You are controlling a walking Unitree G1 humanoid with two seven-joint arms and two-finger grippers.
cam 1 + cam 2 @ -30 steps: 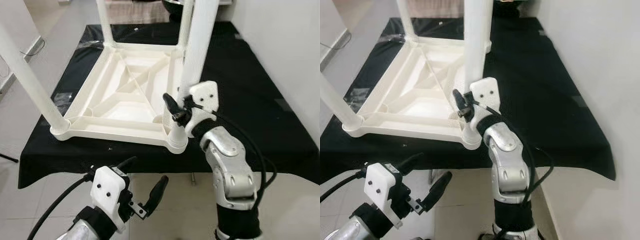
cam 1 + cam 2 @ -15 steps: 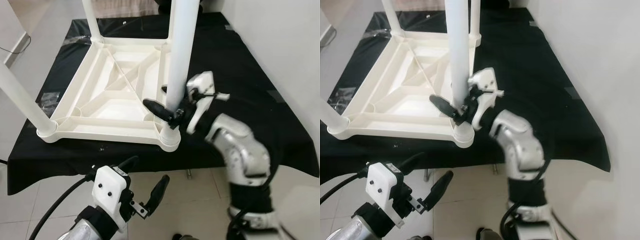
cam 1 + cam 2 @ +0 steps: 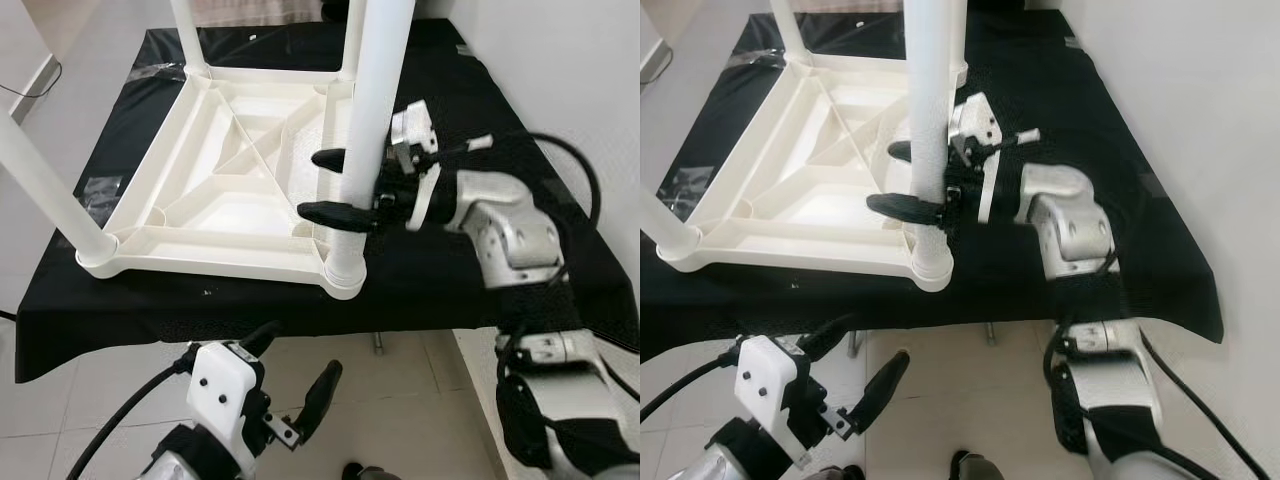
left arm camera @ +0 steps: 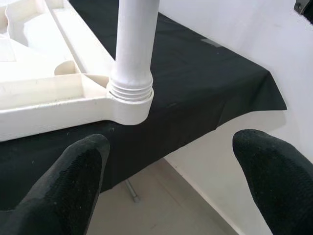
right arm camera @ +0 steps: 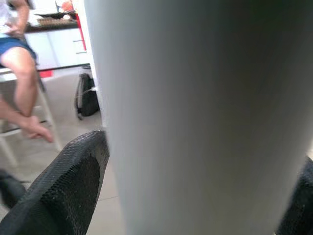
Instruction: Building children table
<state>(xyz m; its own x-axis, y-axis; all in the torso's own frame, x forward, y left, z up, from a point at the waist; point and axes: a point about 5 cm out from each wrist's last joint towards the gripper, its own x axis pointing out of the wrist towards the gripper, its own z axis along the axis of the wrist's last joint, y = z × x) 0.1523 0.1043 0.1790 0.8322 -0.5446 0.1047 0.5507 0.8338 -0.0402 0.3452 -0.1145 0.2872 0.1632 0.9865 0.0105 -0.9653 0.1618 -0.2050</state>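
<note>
The white plastic children's table (image 3: 232,205) lies upside down on a black cloth (image 3: 470,95). Its near right leg (image 3: 375,90) stands upright in the corner socket (image 3: 340,272). My right gripper (image 3: 315,185) reaches in from the right, one black finger on each side of that leg just above the socket, open around it. The right wrist view has the leg (image 5: 205,117) close up between the fingers (image 5: 68,186). My left gripper (image 3: 302,352) hangs open in front of the table's front edge, over the floor. From the left wrist, that leg's threaded base (image 4: 131,90) is in sight.
Other legs stand at the near left corner (image 3: 45,185) and the far left corner (image 3: 188,35). A white wall (image 3: 580,70) runs close along the right. Tiled floor (image 3: 400,400) lies in front. Beyond the leg, a seated person's leg (image 5: 19,73) and a dark bag (image 5: 87,95).
My right gripper has swung around the near right leg, from its front to its right side, open around it. The camera has shifted slightly. My left gripper stays open.
</note>
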